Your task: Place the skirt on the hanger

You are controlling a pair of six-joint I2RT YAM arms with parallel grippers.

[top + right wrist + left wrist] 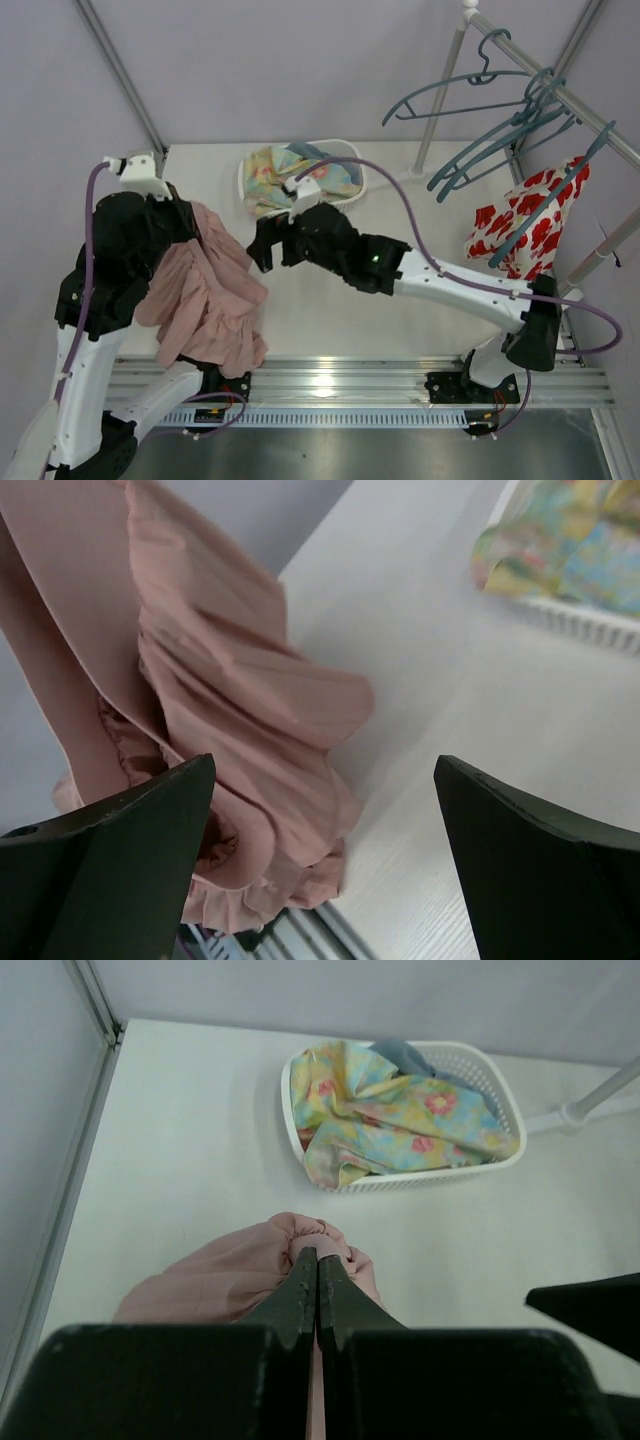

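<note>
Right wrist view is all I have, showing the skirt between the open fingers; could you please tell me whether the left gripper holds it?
Observer: Yes, the left gripper is shut on a bunched edge of the skirt.
Operator: Thank you. Where are the hangers?
Observer: Several hangers hang on a rail at the far right, beyond the basket.
Operator: Are they all free?
Observer: No, a red-flowered cloth hangs on one of them.
</note>
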